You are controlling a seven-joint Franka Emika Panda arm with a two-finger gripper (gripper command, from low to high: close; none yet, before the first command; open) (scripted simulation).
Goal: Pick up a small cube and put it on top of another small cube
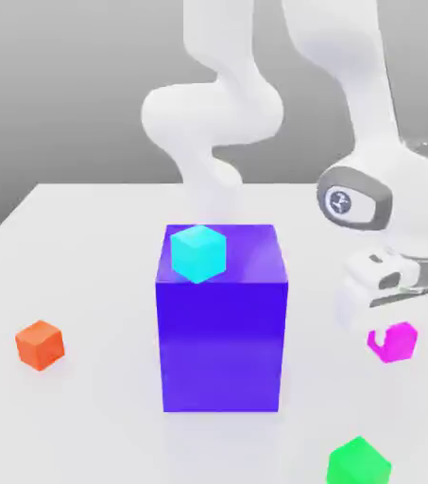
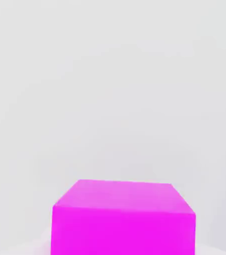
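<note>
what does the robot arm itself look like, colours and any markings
The arm is glossy white, built of thick rounded tube-like links. A grey ring at the wrist joint frames a white cap with a small dark mark. The gripper body is white and blocky.

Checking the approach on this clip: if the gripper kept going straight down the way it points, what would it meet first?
The gripper points down at the table, jaws shut on the small magenta cube. Straight on, the cube would likely press into the tabletop; whether it already rests there is unclear.
</note>
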